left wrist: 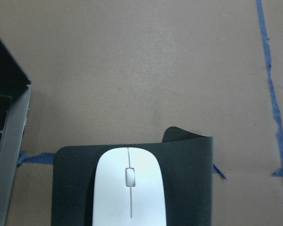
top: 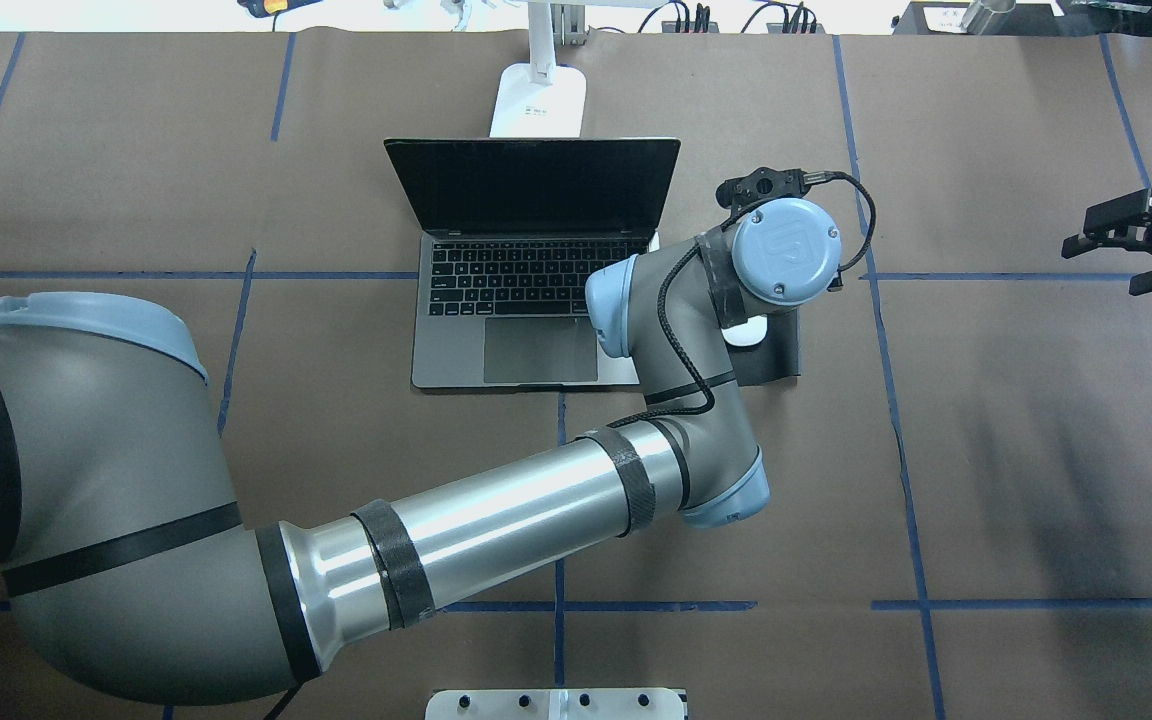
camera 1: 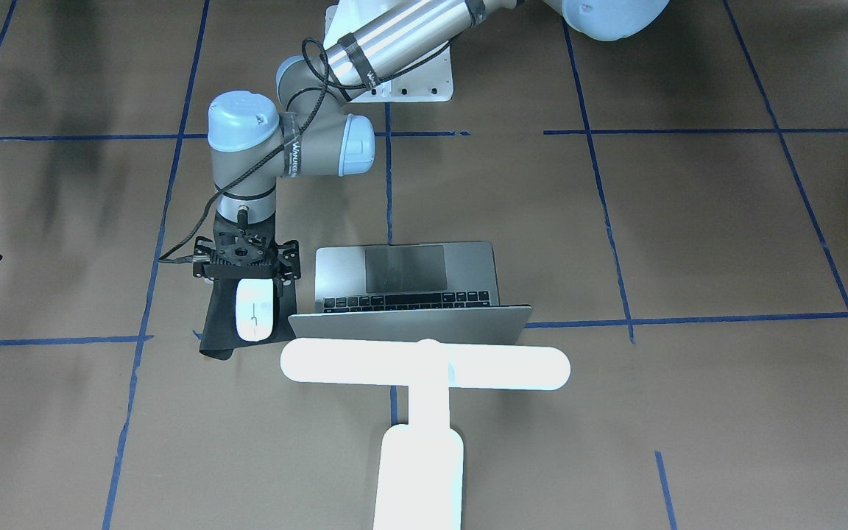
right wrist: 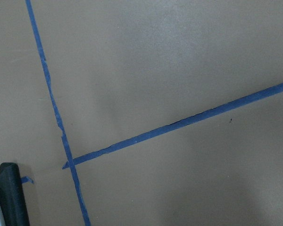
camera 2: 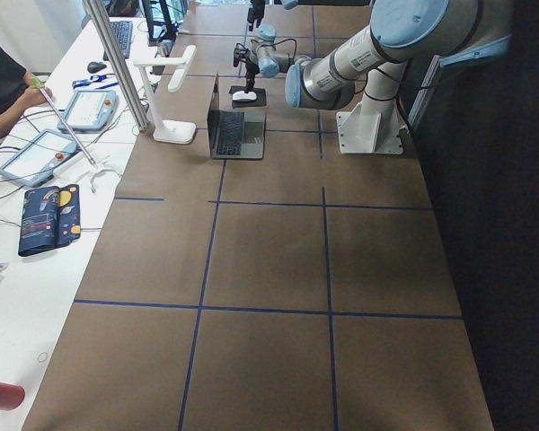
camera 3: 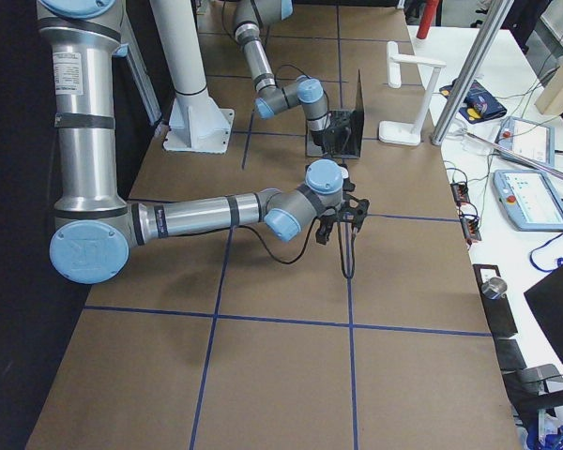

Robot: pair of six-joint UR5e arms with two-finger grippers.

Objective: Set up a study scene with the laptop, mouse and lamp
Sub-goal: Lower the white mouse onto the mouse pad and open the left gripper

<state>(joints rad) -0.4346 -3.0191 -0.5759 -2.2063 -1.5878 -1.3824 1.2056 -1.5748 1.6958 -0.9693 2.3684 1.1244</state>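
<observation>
Since the mouse (left wrist: 129, 188) lies on the black mat (left wrist: 191, 183) beside the open laptop (top: 526, 300), you seem to be finishing its placement, and as the left claw (camera 1: 247, 271) above it hides its spread, rise straight up.

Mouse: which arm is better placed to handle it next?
Left. The left pincer hangs directly over the mouse on the black mat; the right pincer sits far off to the side.

L gripper (camera 1: 247, 274) tilted; R gripper (top: 1101, 252) jaws apart.
</observation>
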